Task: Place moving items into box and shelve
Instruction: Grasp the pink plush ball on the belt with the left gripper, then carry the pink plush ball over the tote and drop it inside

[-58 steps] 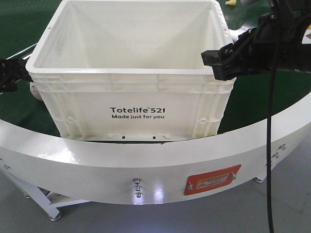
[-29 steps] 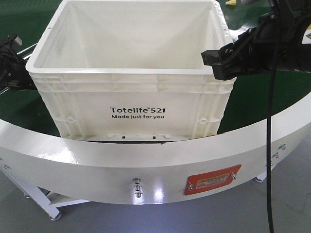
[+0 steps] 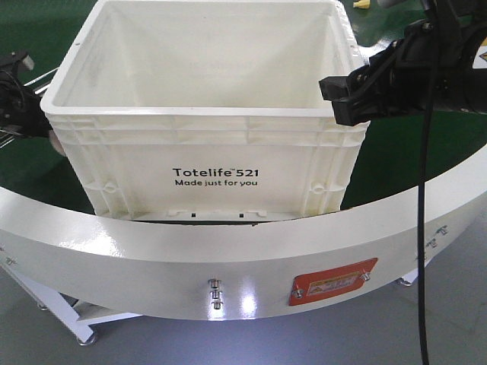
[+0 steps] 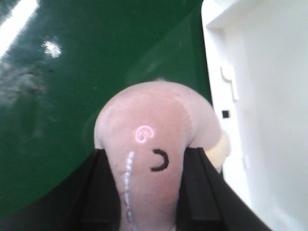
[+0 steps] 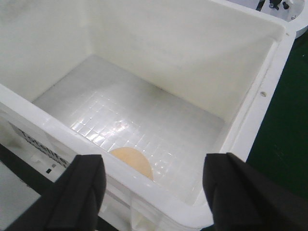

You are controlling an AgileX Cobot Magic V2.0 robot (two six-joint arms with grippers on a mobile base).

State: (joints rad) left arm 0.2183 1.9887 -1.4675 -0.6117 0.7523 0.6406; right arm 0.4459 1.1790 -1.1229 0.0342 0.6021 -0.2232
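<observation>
Left jaws clamp ball [image 4: 154, 144] beside box [image 4: 269, 72]; right jaws wide over rim [image 5: 163, 208].

Box [image 3: 205, 144] was smooth cream plastic with a glossy gridded floor, pink ball [image 4: 154, 139] looked matt and cloth-like with a stitched seam, green surface [image 4: 72, 72] shone glossy, curved white rail [image 3: 152, 251] was gloss-painted metal
</observation>
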